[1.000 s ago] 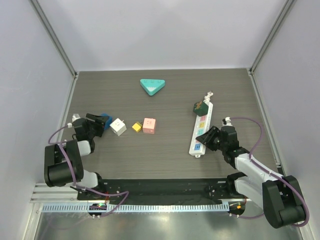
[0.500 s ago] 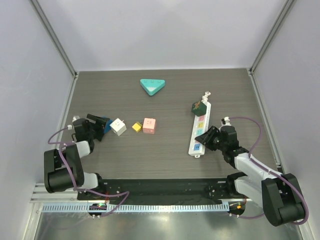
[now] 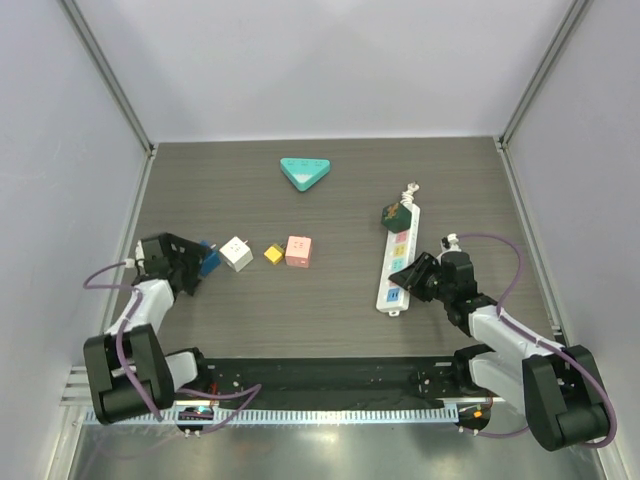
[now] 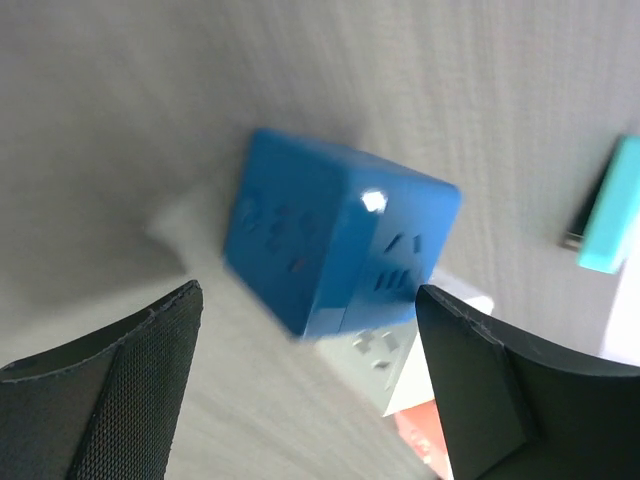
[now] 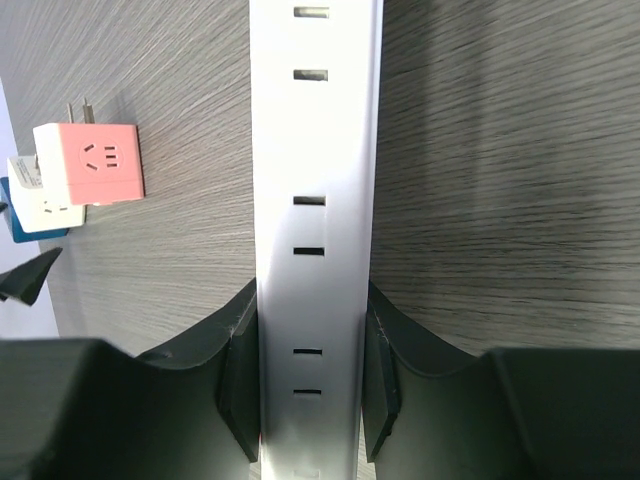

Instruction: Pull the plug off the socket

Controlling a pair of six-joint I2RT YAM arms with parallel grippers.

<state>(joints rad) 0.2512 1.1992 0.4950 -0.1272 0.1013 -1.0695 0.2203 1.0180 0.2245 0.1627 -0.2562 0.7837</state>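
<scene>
The socket, a long white power strip (image 3: 399,258), lies at the right, its knotted cord (image 3: 414,190) at the far end. A dark green plug (image 3: 395,213) sits in the strip near that end. My right gripper (image 3: 416,272) is shut across the strip's near part; in the right wrist view its fingers (image 5: 238,385) press both sides of the strip (image 5: 315,150). The plug is out of that view. My left gripper (image 3: 190,262) is open at the far left, next to a blue cube (image 3: 210,256). In the left wrist view the gripper (image 4: 305,395) stands just short of the cube (image 4: 330,240).
A white cube (image 3: 236,252), a small yellow cube (image 3: 272,254) and a pink cube (image 3: 299,251) lie in a row left of centre. A teal triangular block (image 3: 304,171) lies at the back. Grey walls enclose the table on three sides.
My left gripper has drawn back toward the near left, a little away from the blue cube. The strip's far end with the plug has shifted slightly left. The right gripper keeps its hold.
</scene>
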